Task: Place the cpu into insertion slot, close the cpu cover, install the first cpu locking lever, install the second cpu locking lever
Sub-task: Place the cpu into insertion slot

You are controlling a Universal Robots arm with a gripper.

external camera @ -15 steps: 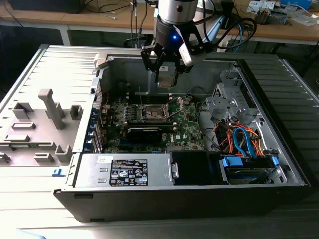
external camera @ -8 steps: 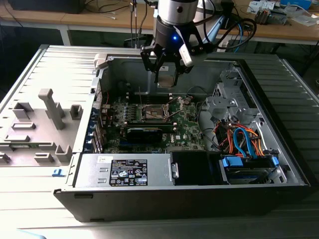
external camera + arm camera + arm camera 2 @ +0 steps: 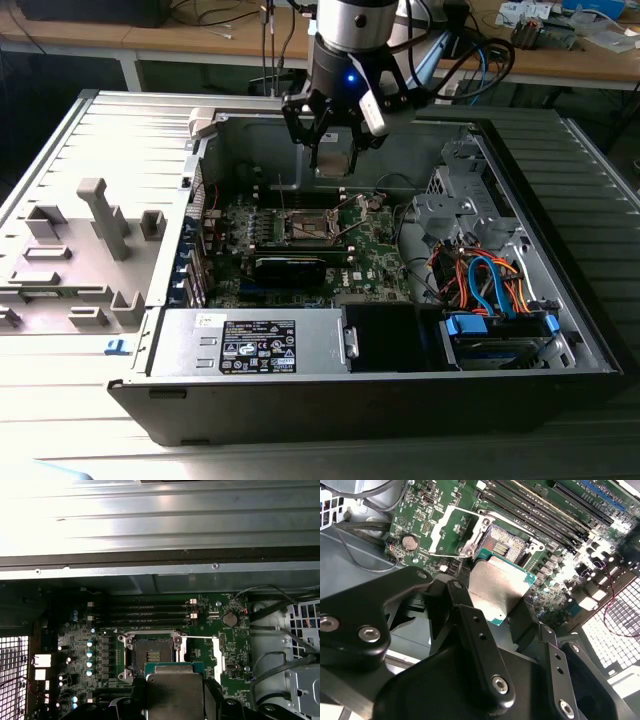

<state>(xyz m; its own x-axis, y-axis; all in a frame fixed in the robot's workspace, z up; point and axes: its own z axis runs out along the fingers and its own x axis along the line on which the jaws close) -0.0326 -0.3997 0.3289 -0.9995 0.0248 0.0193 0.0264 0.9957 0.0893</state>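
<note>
An open desktop computer case (image 3: 560, 330) lies on a workbench with its green circuit board (image 3: 385, 255) exposed. The black gripper (image 3: 334, 158) hangs above the board, and its fingers (image 3: 465, 610) pinch the cpu (image 3: 500, 587) by two opposite edges, silvery metal top facing up. The chip hovers clear of the insertion slot (image 3: 504, 544), near one edge of it and not seated. The cpu cover (image 3: 451, 530) is swung open, resting on the board just beside the socket. The likely trouble is misalignment. If the chip comes down tilted, turned the wrong way or off-centre, a corner could catch the shiny rim or press on the socket's delicate contacts. A loose grip could also let it slip and fall askew. Much cannot be judged here. The fingers hide part of the chip's edges, its underside is out of sight, any orientation mark is too small to find, and the slanted views leave unclear how high it sits above the socket.
</note>
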